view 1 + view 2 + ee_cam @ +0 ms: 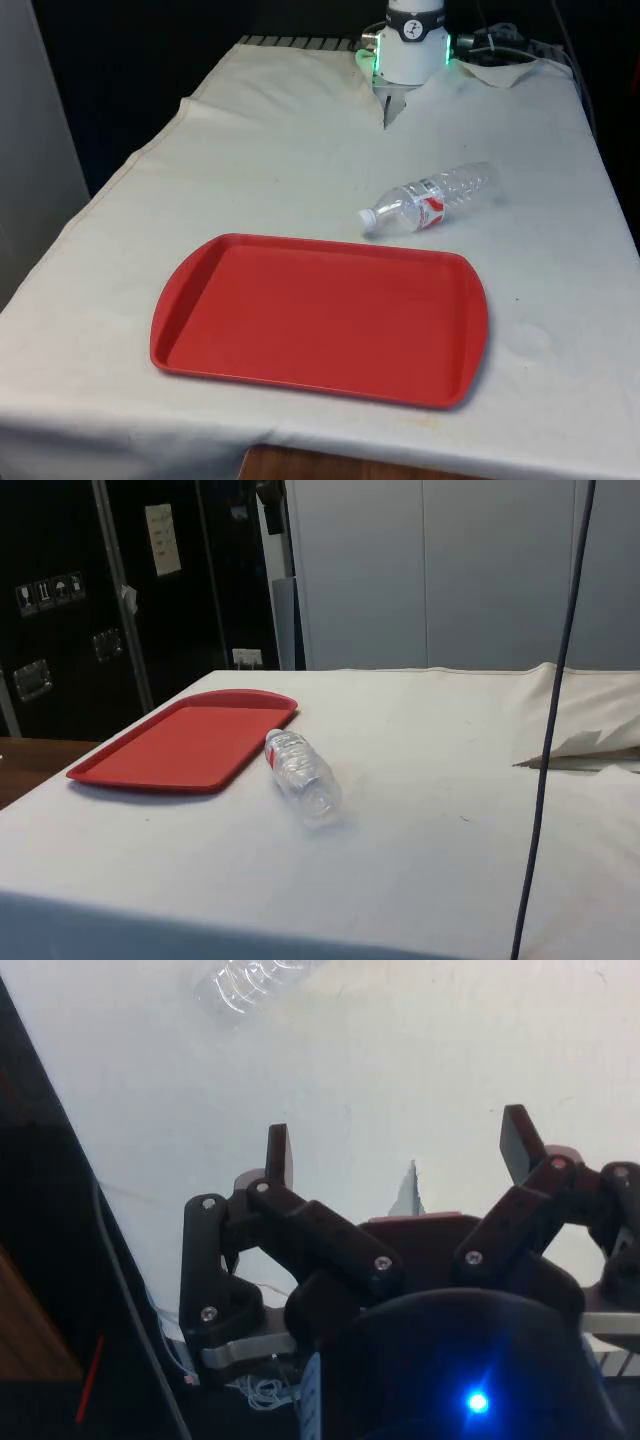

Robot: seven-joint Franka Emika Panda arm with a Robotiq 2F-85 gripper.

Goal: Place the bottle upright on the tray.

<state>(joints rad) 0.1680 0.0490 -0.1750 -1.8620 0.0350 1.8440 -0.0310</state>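
Bottle (433,199): clear plastic, white cap, red-and-white label, lying on its side on the white cloth, off the tray. It sits at roughly 1 o'clock from the tray's centre in the front view, cap end nearest the tray's far edge, close but not touching. Tray (320,318): red, rectangular, rounded corners, flat on the cloth.

White cloth (300,170) covered table, creased and folded near far end. Black curtains (150,60) hung behind, pale panel (35,150) at front view's left. Side view showed dark cabinets (100,590) with metal strips, small stickers and paper notice (161,539); light grey wall panels (450,570) beside them. Dark cable (555,730) ran down across side view. Brown wooden surface (25,765) showed past cloth's edge. Light even, soft, few shadows
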